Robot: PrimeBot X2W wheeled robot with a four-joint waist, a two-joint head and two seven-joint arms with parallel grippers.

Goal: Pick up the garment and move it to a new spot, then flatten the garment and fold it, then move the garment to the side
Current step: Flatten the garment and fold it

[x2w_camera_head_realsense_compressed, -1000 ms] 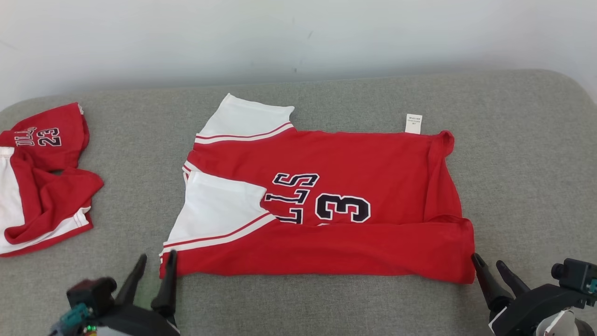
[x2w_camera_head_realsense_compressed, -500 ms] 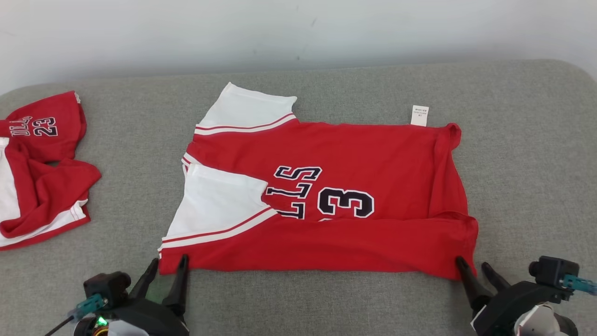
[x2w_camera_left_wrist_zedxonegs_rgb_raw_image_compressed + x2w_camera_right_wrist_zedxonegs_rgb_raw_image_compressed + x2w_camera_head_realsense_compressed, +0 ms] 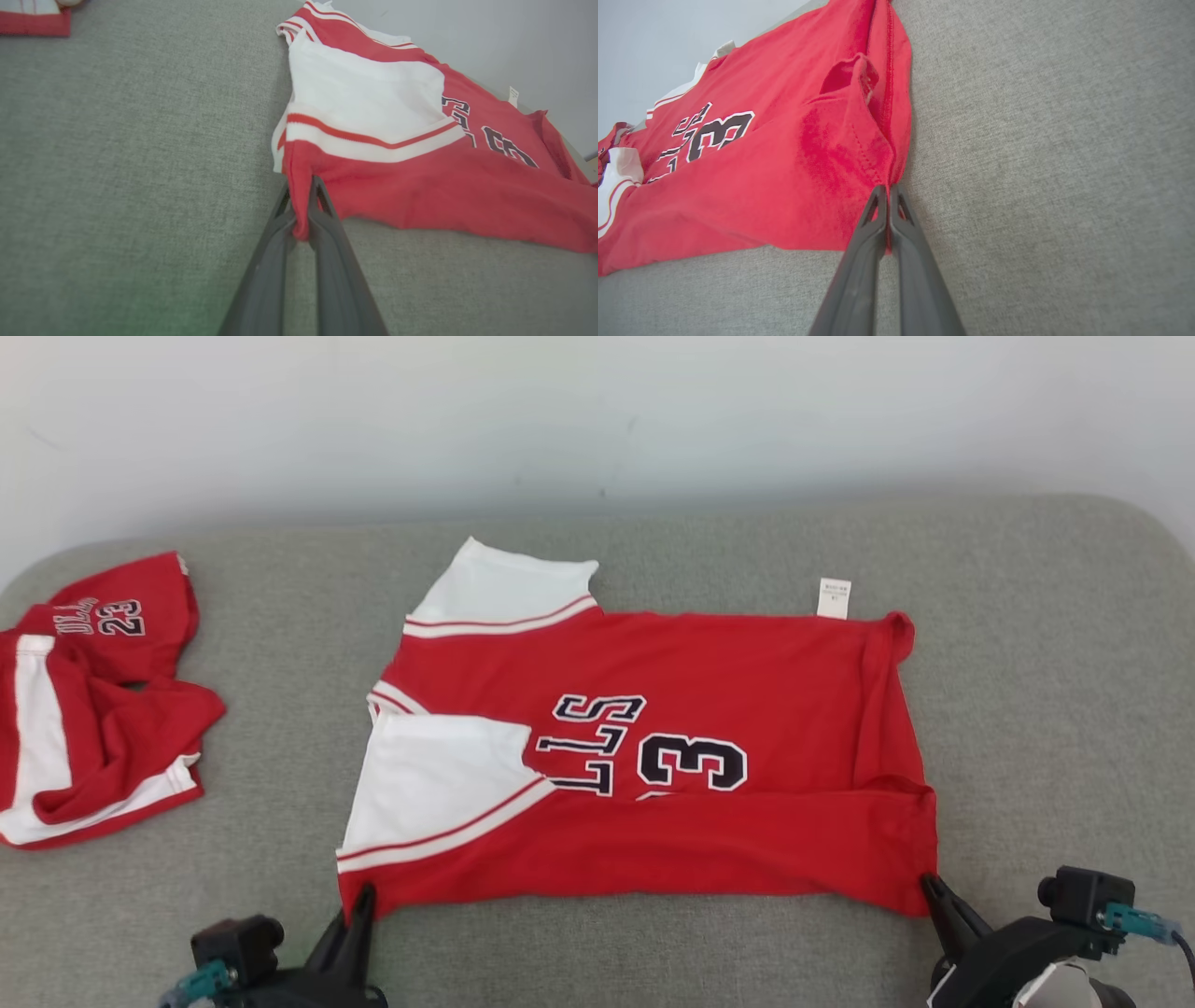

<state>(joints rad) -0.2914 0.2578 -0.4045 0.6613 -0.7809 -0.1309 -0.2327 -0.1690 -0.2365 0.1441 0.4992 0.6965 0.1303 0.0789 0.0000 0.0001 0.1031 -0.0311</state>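
Observation:
The garment (image 3: 709, 681) is a red jersey with white sleeves and dark lettering, lying partly folded across the middle of the grey cushion. My left gripper (image 3: 362, 899) is shut on its near left corner; the left wrist view has red cloth (image 3: 420, 186) pinched between the two dark fingers (image 3: 327, 233) of the gripper (image 3: 301, 184). My right gripper (image 3: 929, 887) is shut on the near right corner, and in the right wrist view the hem of the garment (image 3: 784, 177) sits clamped at the fingertips (image 3: 888, 191).
A pair of red and white shorts (image 3: 84, 709) lies crumpled at the left end of the grey cushion (image 3: 1046, 691). A pale wall (image 3: 597, 411) stands behind the cushion. Bare cushion stretches to the right of the garment.
Both grippers moved in to the garment's near corners and went from open to shut on the cloth. The head camera also shifted, so the whole scene sits lower in view.

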